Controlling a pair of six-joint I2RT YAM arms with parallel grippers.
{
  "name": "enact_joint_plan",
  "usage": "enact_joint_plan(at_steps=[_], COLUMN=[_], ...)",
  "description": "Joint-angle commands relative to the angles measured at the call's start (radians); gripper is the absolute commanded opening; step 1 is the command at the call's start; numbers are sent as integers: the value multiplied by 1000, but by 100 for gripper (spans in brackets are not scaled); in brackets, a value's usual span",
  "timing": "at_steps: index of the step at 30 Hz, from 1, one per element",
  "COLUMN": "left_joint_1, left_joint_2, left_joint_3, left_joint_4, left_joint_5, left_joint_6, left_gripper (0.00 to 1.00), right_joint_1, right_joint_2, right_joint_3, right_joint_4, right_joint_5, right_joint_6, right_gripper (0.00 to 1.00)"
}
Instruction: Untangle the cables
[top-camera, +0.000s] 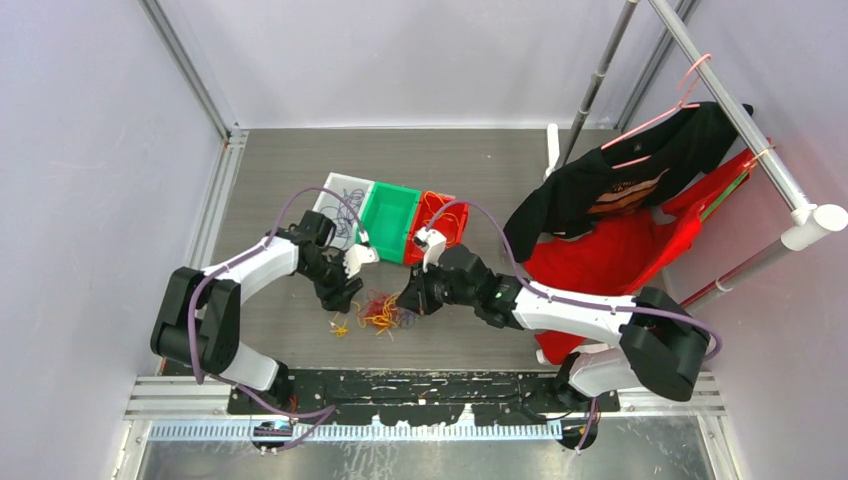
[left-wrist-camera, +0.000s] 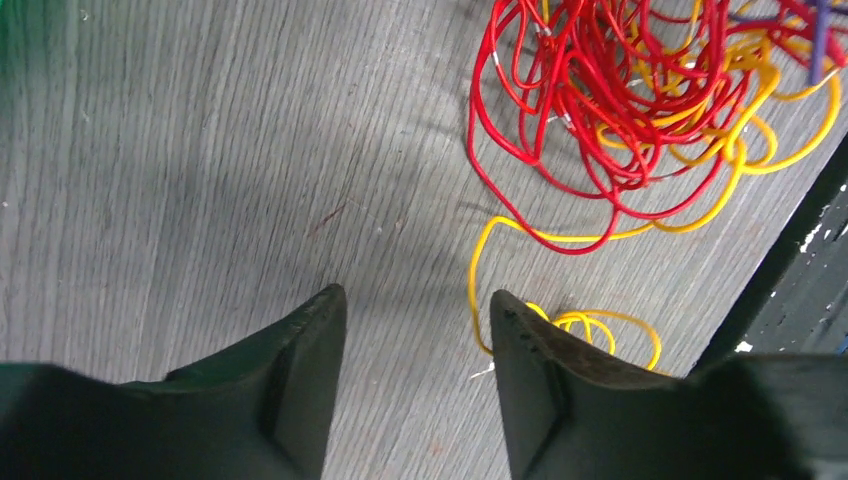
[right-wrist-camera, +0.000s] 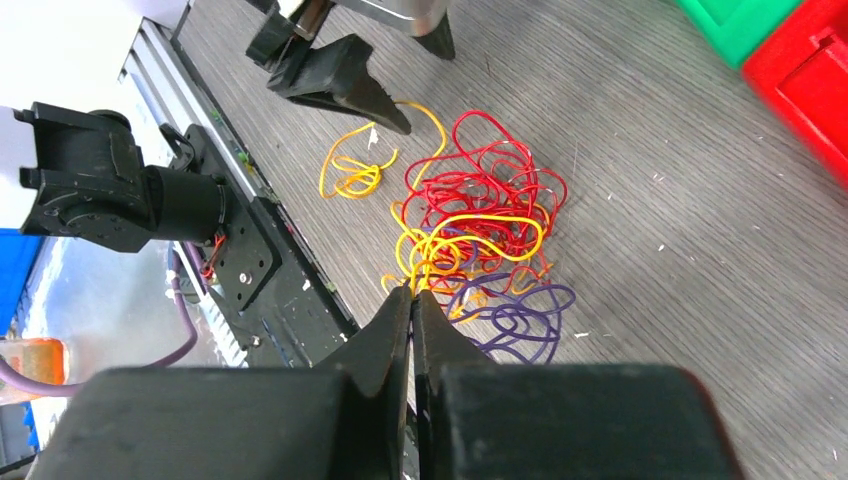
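The cables (top-camera: 381, 312) lie as a tangle of red, yellow and purple strands on the grey table between the two arms. The red and yellow loops (left-wrist-camera: 620, 100) spread ahead and to the right of my left gripper (left-wrist-camera: 417, 293), which is open with a yellow strand between its fingers. A small yellow coil (left-wrist-camera: 600, 325) sits against its right finger. My right gripper (right-wrist-camera: 412, 291) is shut, with yellow strands (right-wrist-camera: 440, 245) pinched at its tips. Purple loops (right-wrist-camera: 520, 310) lie just right of it. In the top view the left gripper (top-camera: 342, 298) and the right gripper (top-camera: 410, 300) flank the tangle.
A clear bin (top-camera: 338, 195), a green bin (top-camera: 388, 218) and a red bin (top-camera: 440, 215) stand in a row behind the tangle. A rack at the right carries black and red garments (top-camera: 610, 190). The black base rail (top-camera: 420, 390) runs along the near edge.
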Motion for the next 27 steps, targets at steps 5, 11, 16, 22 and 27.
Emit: enact_joint_plan(at_steps=[5,11,16,22,27], left_joint_1=[-38,-36,-36,-37,-39], left_joint_2=[-3,-176,-301,-337,-374], left_joint_3=[49,225,415,601,667], left_joint_4=[-16,-282,-475,-587,-586], left_joint_5=[-31,-19,7,81,113], left_joint_6=[-24,-9,-9,-60,-88], left_gripper=[3,0,0,0,0], right_joint_1=[-4,-4,-4,10,55], right_joint_2=[-89,-134,-185,-116,-15], right_joint_3=[-28,-25,39,210,318], right_joint_4=[-40,-42,-48,-16,47], right_joint_5=[45,97,164,127,89], right_joint_6=[2,-31,-162,-305,-350], right_gripper=[13,34,53,70,74])
